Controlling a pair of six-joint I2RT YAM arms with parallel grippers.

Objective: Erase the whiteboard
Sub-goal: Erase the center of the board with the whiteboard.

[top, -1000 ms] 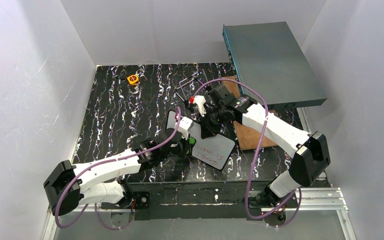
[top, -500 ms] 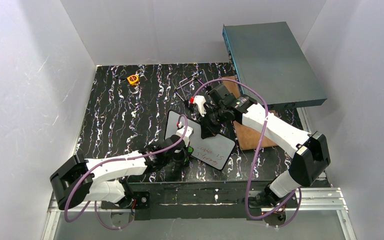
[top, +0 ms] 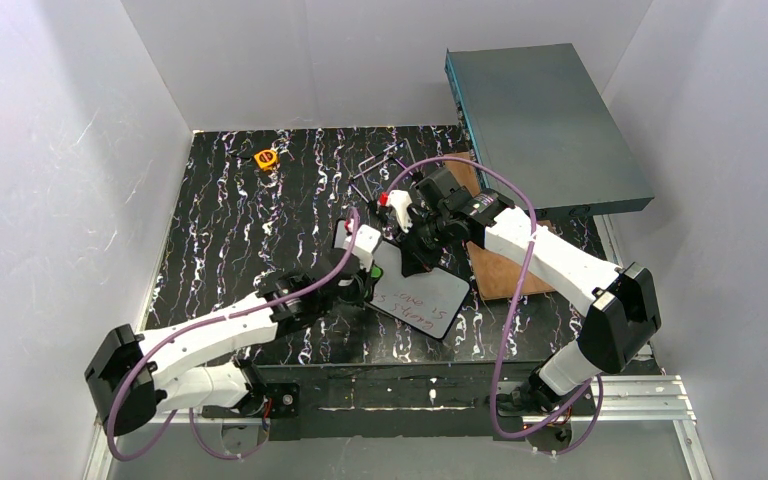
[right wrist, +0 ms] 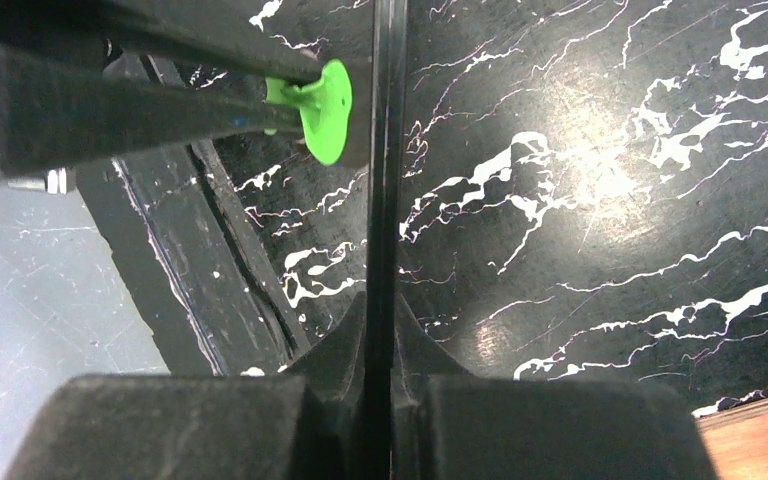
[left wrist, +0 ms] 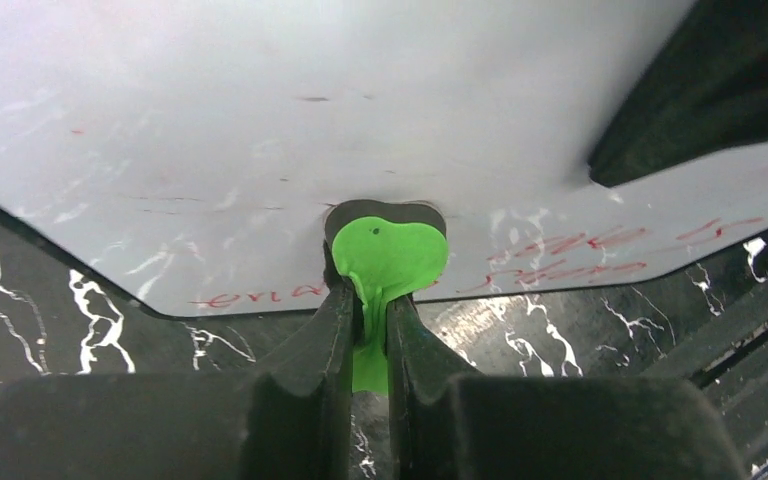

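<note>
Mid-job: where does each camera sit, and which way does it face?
Top external: above and behind the bases, looking down on the table; left arm and right arm show.
Left wrist: on its arm, facing the whiteboard; its jaws pinch a green eraser.
Right wrist: looks along the whiteboard's edge; its jaws clamp it.
Both wrist views share eraser and whiteboard.

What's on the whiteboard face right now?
Green eraser, pinched in the left gripper, against the whiteboard; red writing along the near edge. Whatever is under the eraser is covered.

Whiteboard [top: 430, 300] centre; wooden board [top: 505, 275] just right; box [top: 545, 125] behind right; tape measure [top: 266, 158] back left.
</note>
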